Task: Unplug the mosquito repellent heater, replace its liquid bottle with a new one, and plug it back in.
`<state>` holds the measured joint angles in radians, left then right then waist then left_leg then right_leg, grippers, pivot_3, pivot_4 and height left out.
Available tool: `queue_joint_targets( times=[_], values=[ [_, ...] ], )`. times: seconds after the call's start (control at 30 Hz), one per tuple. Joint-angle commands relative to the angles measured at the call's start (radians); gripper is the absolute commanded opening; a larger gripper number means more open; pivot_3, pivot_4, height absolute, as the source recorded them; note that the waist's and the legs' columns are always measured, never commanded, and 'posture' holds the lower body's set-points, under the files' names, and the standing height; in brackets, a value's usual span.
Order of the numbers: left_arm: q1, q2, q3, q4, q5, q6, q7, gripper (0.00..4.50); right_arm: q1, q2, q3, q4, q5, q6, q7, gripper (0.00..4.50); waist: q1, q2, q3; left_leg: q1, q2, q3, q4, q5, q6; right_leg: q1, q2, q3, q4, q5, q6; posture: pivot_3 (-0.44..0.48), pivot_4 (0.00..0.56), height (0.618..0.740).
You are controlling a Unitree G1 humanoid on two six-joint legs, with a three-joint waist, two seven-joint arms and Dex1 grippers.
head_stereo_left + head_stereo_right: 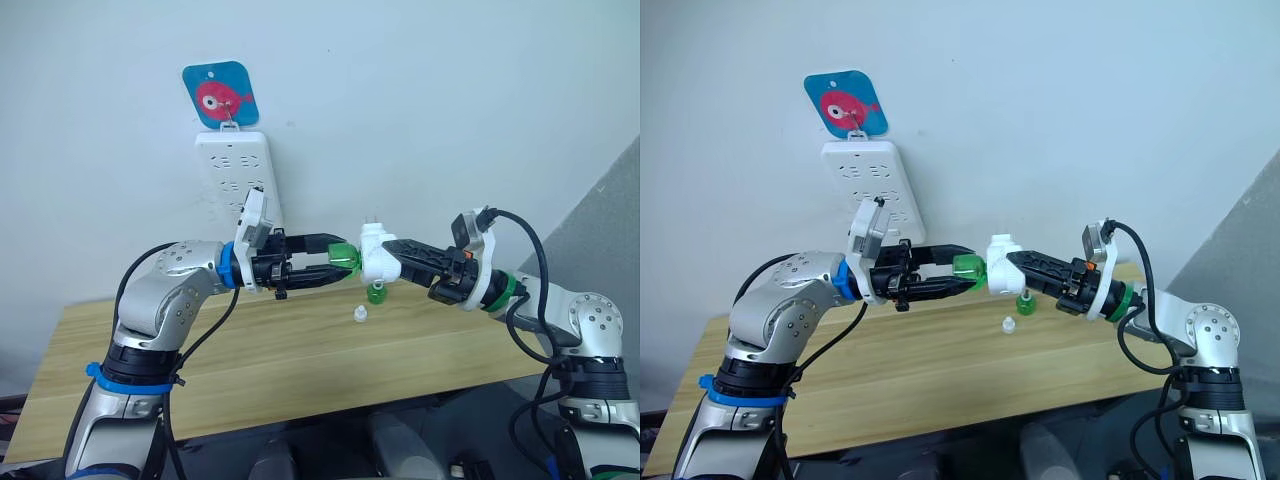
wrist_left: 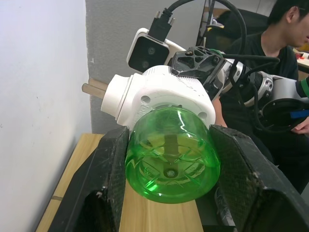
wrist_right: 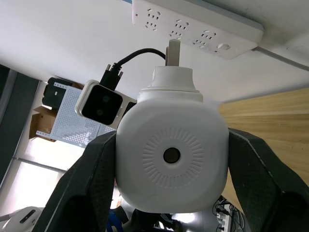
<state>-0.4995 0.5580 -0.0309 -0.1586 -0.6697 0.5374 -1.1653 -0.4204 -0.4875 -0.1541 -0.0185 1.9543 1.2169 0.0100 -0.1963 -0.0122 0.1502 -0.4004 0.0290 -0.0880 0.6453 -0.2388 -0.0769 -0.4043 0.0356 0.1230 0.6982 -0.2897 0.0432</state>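
The white mosquito repellent heater hangs in the air above the table, its plug prongs pointing toward the wall. My right gripper is shut on its sides; the domed face with the dark hole looks toward the right wrist. A green liquid bottle is joined to the heater's left end, and my left gripper is shut on it, with a black finger on each side. A second green bottle stands on the table below the heater, next to a small white cap.
A long white power strip hangs on the wall behind my left gripper, under a blue fish sticker. The wooden table spreads below both arms. A person in dark clothes sits beyond the right arm.
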Motion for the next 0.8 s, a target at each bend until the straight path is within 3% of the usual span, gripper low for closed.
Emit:
queue_joint_targets(
  times=[0.03, 0.23, 0.43, 0.8],
  values=[
    [-0.017, -0.009, 0.015, -0.031, -0.006, -0.019, 0.010, 2.30, -0.019, -0.006, 0.006, -0.035, 0.018, 0.018, 0.013, 2.98, 0.000, 0.000, 0.000, 0.000, 0.000, 0.000, 0.000, 0.000, 0.000, 0.000, 0.000, 0.000, 0.000, 0.000, 0.000, -0.181, 0.073, 0.740],
    [-0.024, -0.002, 0.016, -0.018, 0.008, -0.024, 0.006, 2.30, -0.013, -0.024, 0.006, -0.048, 0.018, 0.019, 0.023, 2.98, 0.000, 0.000, 0.000, 0.000, 0.000, 0.000, 0.000, 0.000, 0.000, 0.000, 0.000, 0.000, 0.000, 0.000, 0.000, -0.183, 0.075, 0.740],
    [-0.023, 0.029, -0.008, -0.014, 0.071, -0.083, -0.027, 4.08, -0.010, -0.036, -0.002, -0.049, 0.018, 0.015, 0.018, 2.98, 0.000, 0.000, 0.000, 0.000, 0.000, 0.000, 0.000, 0.000, 0.000, 0.000, 0.000, 0.000, 0.000, 0.000, 0.000, -0.186, 0.078, 0.740],
    [-0.023, 0.080, -0.074, -0.028, 0.172, -0.121, -0.053, 4.09, 0.003, -0.058, -0.017, -0.057, 0.018, -0.013, -0.028, 2.98, 0.000, 0.000, 0.000, 0.000, 0.000, 0.000, 0.000, 0.000, 0.000, 0.000, 0.000, 0.000, 0.000, 0.000, 0.000, -0.197, 0.084, 0.740]
  ],
)
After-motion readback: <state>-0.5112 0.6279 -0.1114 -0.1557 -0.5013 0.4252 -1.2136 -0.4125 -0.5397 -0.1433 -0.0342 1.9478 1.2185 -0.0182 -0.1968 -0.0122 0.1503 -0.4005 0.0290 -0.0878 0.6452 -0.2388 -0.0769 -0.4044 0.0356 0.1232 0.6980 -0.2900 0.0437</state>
